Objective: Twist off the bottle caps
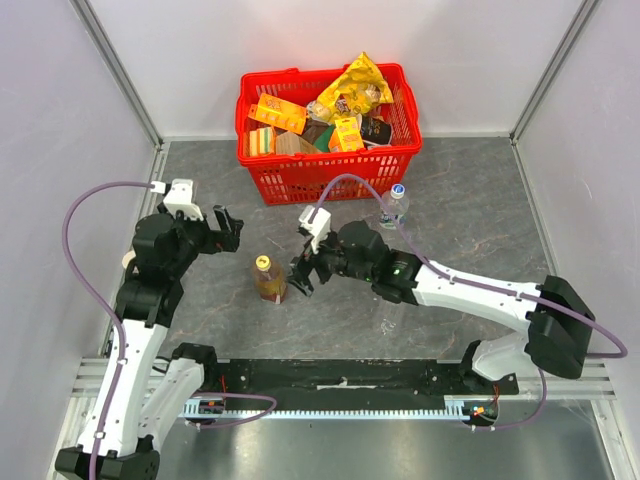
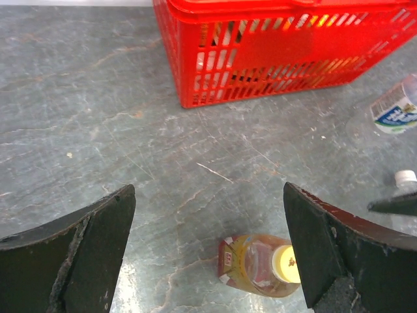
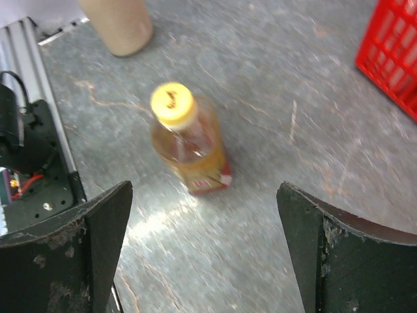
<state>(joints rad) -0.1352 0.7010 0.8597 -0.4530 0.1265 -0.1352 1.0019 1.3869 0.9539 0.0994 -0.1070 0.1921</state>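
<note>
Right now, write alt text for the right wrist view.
A yellow cap tops an amber bottle standing on a grey table, between the open fingers. A red basket corner shows upper right, a beige container upper left.

This is a robotics lab enclosure. White panel walls (image 1: 60, 100) in aluminium posts (image 1: 115, 70) box in a grey stone-patterned table (image 1: 470, 200), and purple cables (image 1: 120, 184) run to arms (image 1: 480, 295) bolted on an extrusion rail (image 1: 340, 408).

Nothing is legible on the yellow cap (image 3: 172, 104) or on the red label (image 3: 207, 182) of its bottle (image 3: 189, 147).
</note>
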